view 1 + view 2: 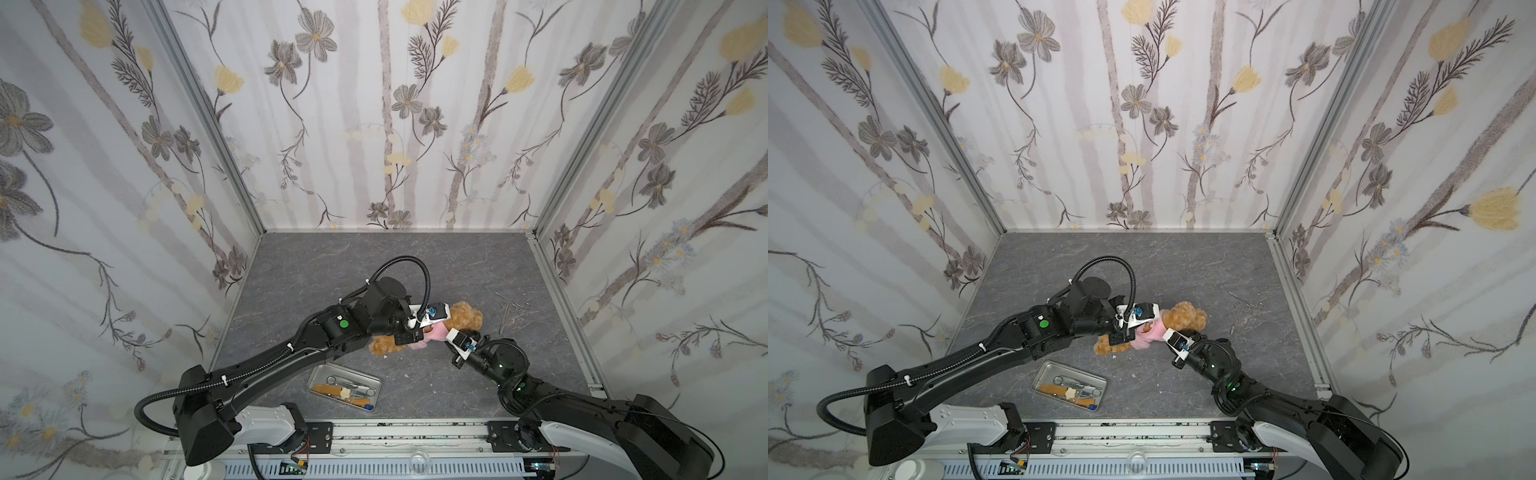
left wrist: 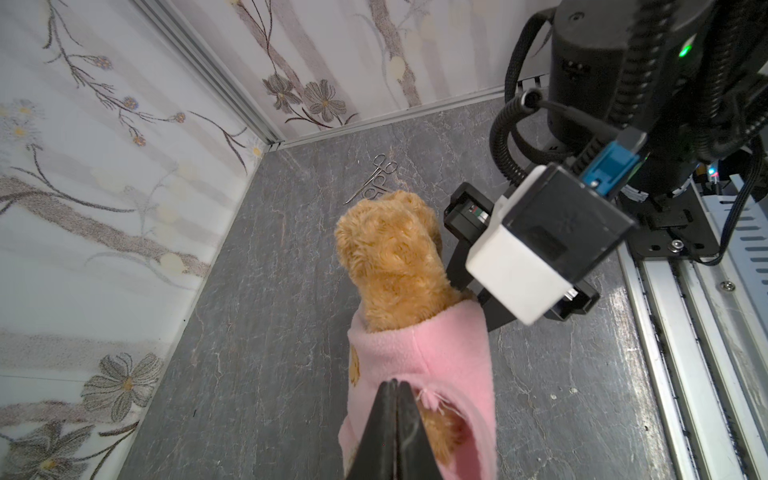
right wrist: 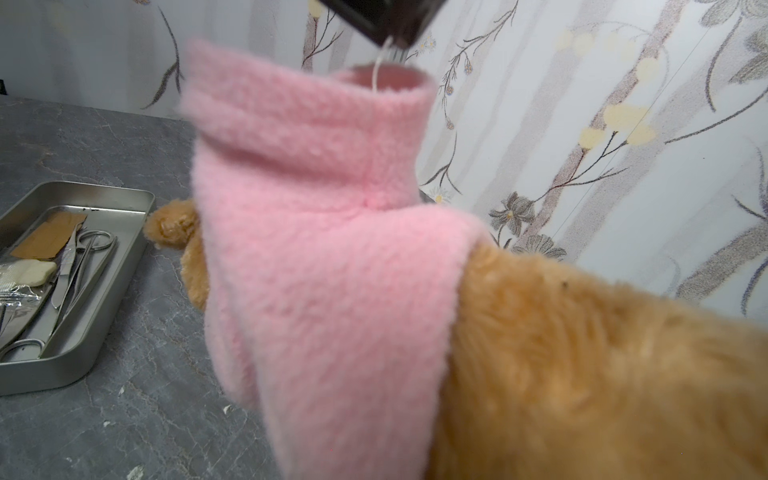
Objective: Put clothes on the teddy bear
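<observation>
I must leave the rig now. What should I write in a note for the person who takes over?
Left gripper: shut on the pink shirt, near an opening.
Right gripper: at the teddy bear, beside its neck; jaws hidden, grip unclear.
Bear is between both grippers, mid-way across the table.
Done: shirt is around the torso, head out through the collar.
To do: probably check both arms are through the sleeves, straighten the hem, release.

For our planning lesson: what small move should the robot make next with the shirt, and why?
Probably the left gripper, shut on the pink shirt, should tug gently away from the head: the teddy bear is through the collar, yet fur shows beside the jaws.
</observation>
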Controlling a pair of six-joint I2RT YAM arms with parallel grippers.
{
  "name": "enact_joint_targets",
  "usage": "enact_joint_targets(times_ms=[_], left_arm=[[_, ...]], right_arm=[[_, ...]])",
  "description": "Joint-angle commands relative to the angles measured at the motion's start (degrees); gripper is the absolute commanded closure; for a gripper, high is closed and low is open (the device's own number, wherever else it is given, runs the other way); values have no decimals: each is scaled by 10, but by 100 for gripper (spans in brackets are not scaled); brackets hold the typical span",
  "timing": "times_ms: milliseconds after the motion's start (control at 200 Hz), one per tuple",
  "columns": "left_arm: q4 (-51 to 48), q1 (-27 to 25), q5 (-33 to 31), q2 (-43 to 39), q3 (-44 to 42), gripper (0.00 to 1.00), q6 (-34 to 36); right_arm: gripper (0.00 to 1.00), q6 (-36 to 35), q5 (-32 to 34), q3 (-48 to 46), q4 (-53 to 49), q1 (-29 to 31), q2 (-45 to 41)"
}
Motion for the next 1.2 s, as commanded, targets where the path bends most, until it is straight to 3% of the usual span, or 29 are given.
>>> enact_joint_targets(times_ms=[0,200,540,1194], left_arm=[[-12,0,-5,8,5,93,29],[-24,0,-28,16,2,91,45],[-45,1,-18,17,-4,75,45],[-54,-10,-35,-33,-21,76,97]], right_arm=[[100,-12,12,4,15,2,-1],[100,-15,15,5,14,6,2],[100,-16,20,7,17,6,3],[100,-16,16,16,18,5,14]])
